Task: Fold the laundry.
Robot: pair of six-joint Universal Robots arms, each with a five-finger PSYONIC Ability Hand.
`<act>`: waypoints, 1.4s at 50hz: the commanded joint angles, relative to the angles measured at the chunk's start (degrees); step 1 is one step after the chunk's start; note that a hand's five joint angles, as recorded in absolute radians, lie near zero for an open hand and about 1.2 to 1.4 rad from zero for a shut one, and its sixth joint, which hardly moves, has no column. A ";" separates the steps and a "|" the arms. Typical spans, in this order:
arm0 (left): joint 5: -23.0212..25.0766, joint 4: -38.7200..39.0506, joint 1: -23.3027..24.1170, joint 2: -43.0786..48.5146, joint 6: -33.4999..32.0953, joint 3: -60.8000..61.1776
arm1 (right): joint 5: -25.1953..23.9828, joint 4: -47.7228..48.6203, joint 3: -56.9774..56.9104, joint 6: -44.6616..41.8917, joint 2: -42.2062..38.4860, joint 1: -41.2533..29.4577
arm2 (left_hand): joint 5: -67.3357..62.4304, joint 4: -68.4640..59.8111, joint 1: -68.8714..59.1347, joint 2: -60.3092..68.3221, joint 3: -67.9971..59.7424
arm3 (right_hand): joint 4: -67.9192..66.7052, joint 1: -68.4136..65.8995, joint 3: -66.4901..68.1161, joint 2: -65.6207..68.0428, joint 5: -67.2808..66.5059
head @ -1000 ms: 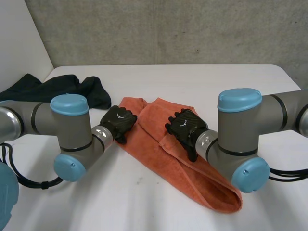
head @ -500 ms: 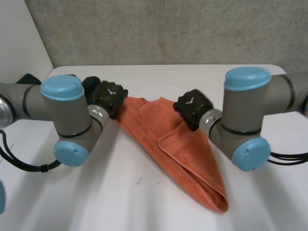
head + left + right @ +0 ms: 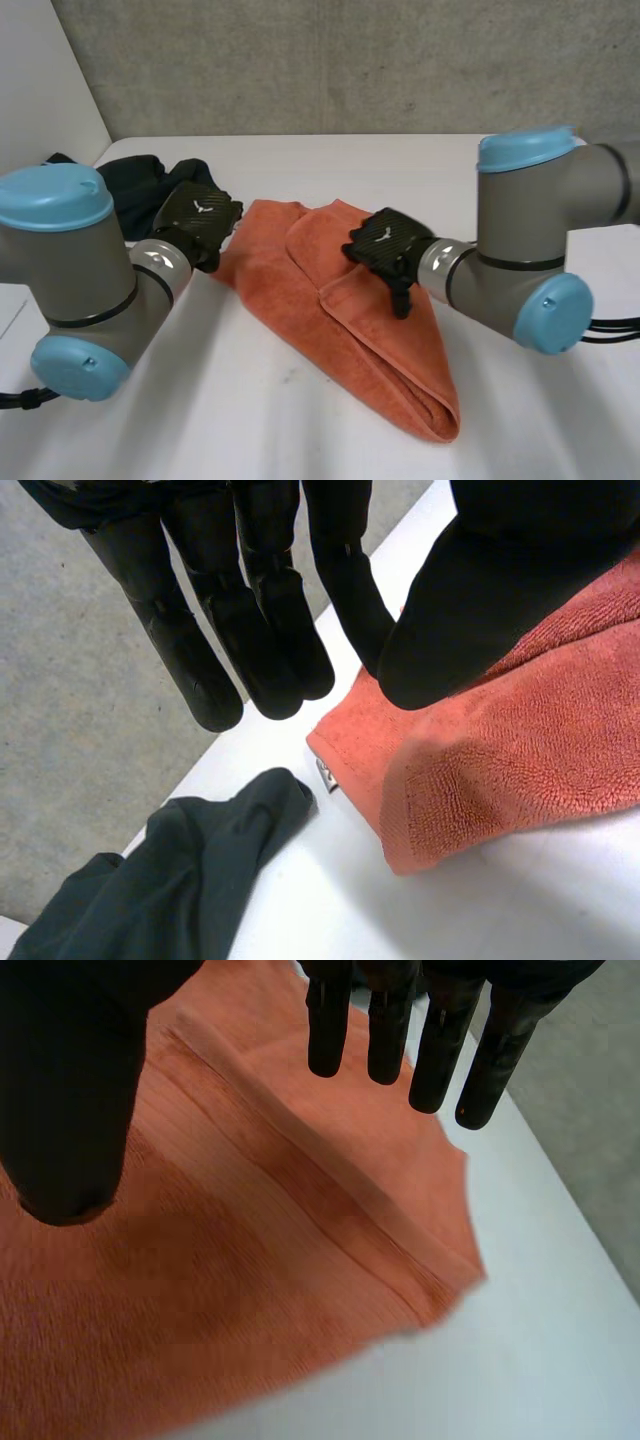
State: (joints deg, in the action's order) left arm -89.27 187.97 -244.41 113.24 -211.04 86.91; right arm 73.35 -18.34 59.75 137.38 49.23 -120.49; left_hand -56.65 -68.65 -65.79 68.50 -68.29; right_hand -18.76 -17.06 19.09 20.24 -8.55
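Fingers [image 3: 265, 630] of the left hand [image 3: 197, 215] are straight and apart from the thumb, holding nothing, as you can read in its wrist view. The hand hovers over the far-left corner of the orange towel [image 3: 340, 300], thumb above the cloth, fingertips past the corner. Right hand [image 3: 385, 243]: fingers [image 3: 328, 1020] straight, thumb spread wide, nothing gripped; it hangs over the towel's folded upper layer, near a hem. You cannot tell from these views whether either hand touches the cloth. The towel lies folded in a long wedge across the middle of the white table [image 3: 200, 400], tapering toward the near edge. A dark garment [image 3: 140, 180] sits crumpled at the far-left corner, just beside the towel's corner but apart.
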 commanded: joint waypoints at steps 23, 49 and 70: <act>5.77 -2.34 -0.28 17.97 -0.51 -13.17 | 4.43 -0.21 -9.83 1.57 -7.40 -2.73 | 39.13 41.13 38.27 -40.98 40.77 | -61.24 -62.94 60.91 59.76 -61.45; 2.36 -4.45 -0.19 14.75 -4.12 -18.80 | 4.43 0.59 6.61 10.80 17.20 12.21 | -13.35 -11.35 -14.21 11.50 -11.71 | -61.24 -62.94 60.91 59.76 -61.45; -0.03 -4.54 -9.41 -15.25 8.72 -5.36 | 8.21 -10.66 5.90 2.02 31.63 23.81 | -13.35 -11.35 -14.21 11.50 -11.71 | -61.24 -62.94 60.91 59.76 -61.45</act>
State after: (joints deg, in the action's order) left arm -89.56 183.48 -251.92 98.79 -202.46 78.53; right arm 81.08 -27.01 63.46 143.26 81.52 -96.72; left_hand -54.46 -68.66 -64.50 68.28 -67.87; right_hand -68.01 -56.12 67.66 67.45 -56.16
